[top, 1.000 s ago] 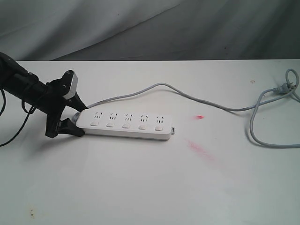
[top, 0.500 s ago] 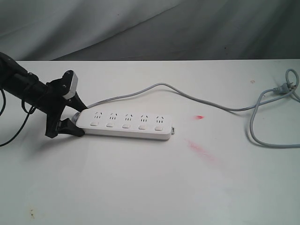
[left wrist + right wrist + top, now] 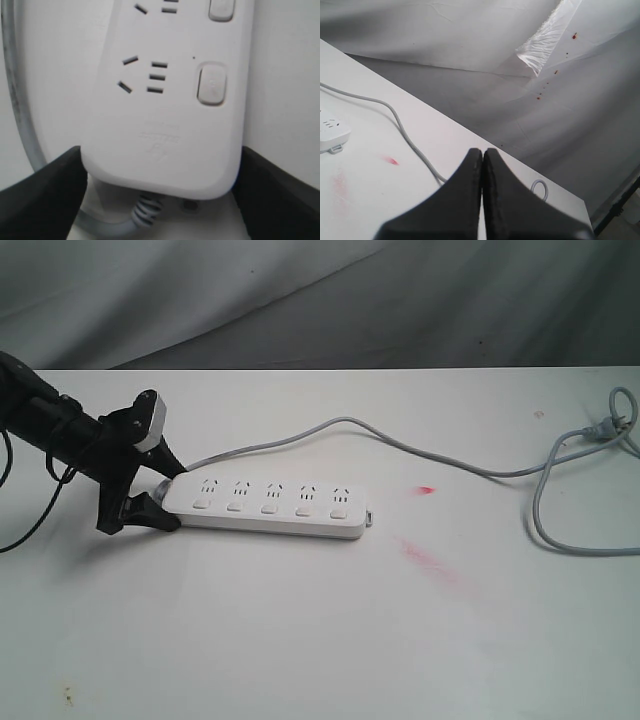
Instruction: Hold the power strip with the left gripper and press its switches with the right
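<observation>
Now the left gripper [image 3: 171,498] is clamping one end of the strip [image 3: 280,508], which is lying flat on the table [image 3: 300,640]; the right gripper [image 3: 482,156] is hovering well apart, fingers pressed together.

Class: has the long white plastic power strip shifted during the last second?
No. The long white power strip keeps its place beside the small red spot.

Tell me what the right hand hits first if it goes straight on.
Likely the grey backdrop cloth: the shut right hand points past the table edge toward it. The cord lies beside that line, though depth is unclear.
</observation>
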Tool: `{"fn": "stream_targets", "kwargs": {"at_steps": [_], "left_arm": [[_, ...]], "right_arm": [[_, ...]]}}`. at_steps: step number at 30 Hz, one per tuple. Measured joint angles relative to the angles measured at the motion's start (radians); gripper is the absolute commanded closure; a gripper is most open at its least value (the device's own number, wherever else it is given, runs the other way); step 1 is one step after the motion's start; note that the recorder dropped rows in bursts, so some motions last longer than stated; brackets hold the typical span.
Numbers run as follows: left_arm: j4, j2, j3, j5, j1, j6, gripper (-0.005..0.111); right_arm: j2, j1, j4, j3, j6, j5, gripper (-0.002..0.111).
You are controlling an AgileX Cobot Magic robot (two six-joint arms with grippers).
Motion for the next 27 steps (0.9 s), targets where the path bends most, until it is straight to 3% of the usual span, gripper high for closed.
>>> {"fn": "stream_targets", "kwargs": {"at_steps": [22, 27], "left_arm": [[0.0, 0.0, 0.0, 0.0, 0.0, 0.0, 0.041], [0.0, 0.0, 0.0, 0.0, 0.0, 0.0, 0.041]], "right_arm": [[0.0, 0.0, 0.0, 0.0, 0.0, 0.0, 0.108], [0.061, 0.0, 0.004, -0.131, 0.0, 0.165, 0.108]]}}
